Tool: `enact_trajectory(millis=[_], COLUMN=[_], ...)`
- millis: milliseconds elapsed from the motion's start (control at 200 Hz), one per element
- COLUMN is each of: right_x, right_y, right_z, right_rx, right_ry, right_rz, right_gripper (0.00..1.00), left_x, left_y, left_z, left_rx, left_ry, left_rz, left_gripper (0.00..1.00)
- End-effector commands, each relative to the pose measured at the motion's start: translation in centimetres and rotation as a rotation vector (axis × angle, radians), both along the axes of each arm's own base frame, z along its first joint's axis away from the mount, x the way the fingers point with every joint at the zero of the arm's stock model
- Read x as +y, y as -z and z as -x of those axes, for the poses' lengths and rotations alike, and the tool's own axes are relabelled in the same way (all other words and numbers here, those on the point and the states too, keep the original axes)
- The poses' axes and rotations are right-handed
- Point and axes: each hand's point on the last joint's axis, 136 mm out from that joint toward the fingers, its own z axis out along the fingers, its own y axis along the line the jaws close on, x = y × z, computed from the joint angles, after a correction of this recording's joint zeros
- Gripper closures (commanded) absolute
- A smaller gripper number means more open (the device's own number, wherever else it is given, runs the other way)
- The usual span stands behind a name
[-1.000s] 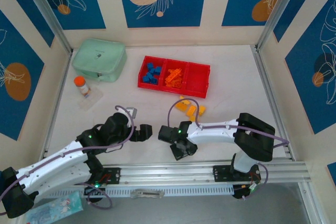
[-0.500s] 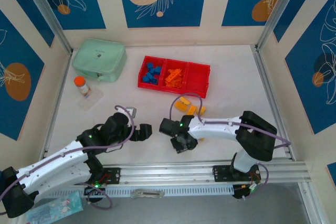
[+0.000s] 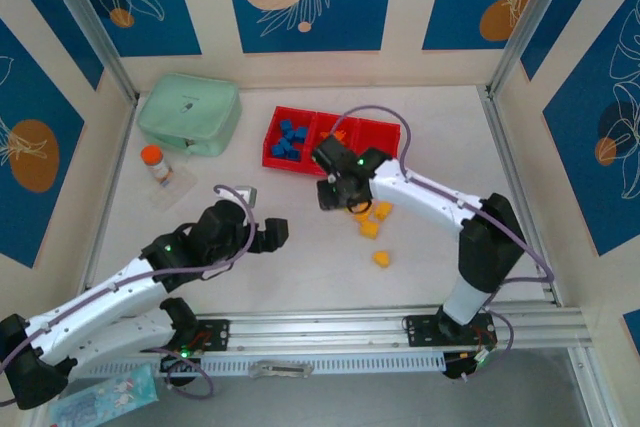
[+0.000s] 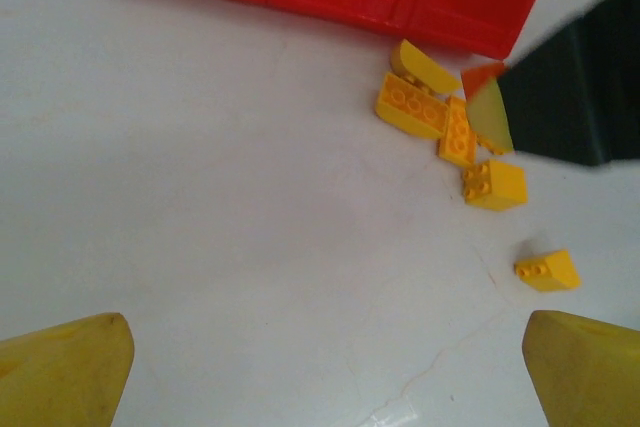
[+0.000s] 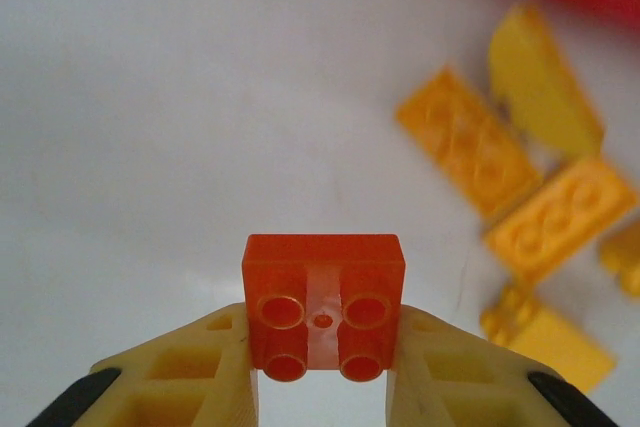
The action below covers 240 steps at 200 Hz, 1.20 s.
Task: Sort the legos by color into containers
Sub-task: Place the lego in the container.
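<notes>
My right gripper [image 3: 335, 197] hangs just in front of the red tray [image 3: 290, 163], shut on a square orange lego [image 5: 323, 307] whose studs face the wrist camera. That lego [image 4: 483, 77] also shows at the black gripper's tip in the left wrist view. In the tray, blue legos [image 3: 289, 139] fill the left compartment, orange ones lie in the middle, half hidden by the arm, and the right compartment [image 3: 380, 139] looks bare. Several yellow legos [image 3: 368, 219] lie loose on the table in front of the tray [image 4: 493, 185] [image 5: 470, 152]. My left gripper [image 3: 277, 237] stands open over bare table, its fingertips [image 4: 60, 367] wide apart.
A mint-green rounded box [image 3: 188, 112] sits at the back left, with a small orange-capped bottle [image 3: 153, 162] in front of it. One yellow lego [image 3: 381, 258] lies apart, nearer the front rail. Metal frame rails border the table left and right.
The right gripper has closed on the orange lego near the front of the table and carried it away from me to just in front of the tray. The left arm shifted slightly.
</notes>
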Motion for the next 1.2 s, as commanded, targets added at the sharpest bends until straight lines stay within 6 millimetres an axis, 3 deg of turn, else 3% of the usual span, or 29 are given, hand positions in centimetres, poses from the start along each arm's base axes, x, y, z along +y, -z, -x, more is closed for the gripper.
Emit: enact_trajectory(millis=[0, 345, 425, 515, 625, 835, 970, 1195], right_x=[-0.2, -0.8, -1.9, -2.2, -1.2, -1.2, -2.6, -6.2], right_y=[-0.2, 1.3, 2.2, 2.0, 0.0, -3.2, -3.6, -1.8], right_z=[-4.3, -16.0, -18.3, -19.4, -18.7, -14.6, -10.8, -3.3], right_rx=[-0.047, -0.160, -0.144, -0.158, -0.214, -0.246, -0.209, -0.118], right_ry=[0.000, 0.054, 0.102, 0.110, 0.085, 0.069, 0.095, 0.152], right_rz=[0.016, 0.080, 0.092, 0.077, 0.041, 0.000, -0.023, 0.012], right_gripper=[0.70, 0.68, 0.63, 0.50, 0.43, 0.36, 0.34, 0.31], left_x=[1.3, -0.1, -0.5, -0.6, -0.4, -0.9, -1.3, -2.2], left_y=[-1.0, -1.5, -1.7, -1.8, -1.6, -1.8, -1.4, -0.3], left_z=[-1.4, -3.6, -3.8, -4.0, -4.1, -3.7, -3.1, -1.9], left_rx=[-0.042, -0.038, -0.030, -0.030, -0.027, -0.012, 0.012, 0.056], left_ry=[-0.077, -0.084, -0.079, -0.080, -0.087, -0.059, -0.018, 0.054], left_rz=[-0.062, -0.033, -0.010, -0.002, -0.004, 0.024, 0.023, 0.044], left_gripper=[0.01, 0.01, 0.01, 0.01, 0.01, 0.01, 0.01, 0.01])
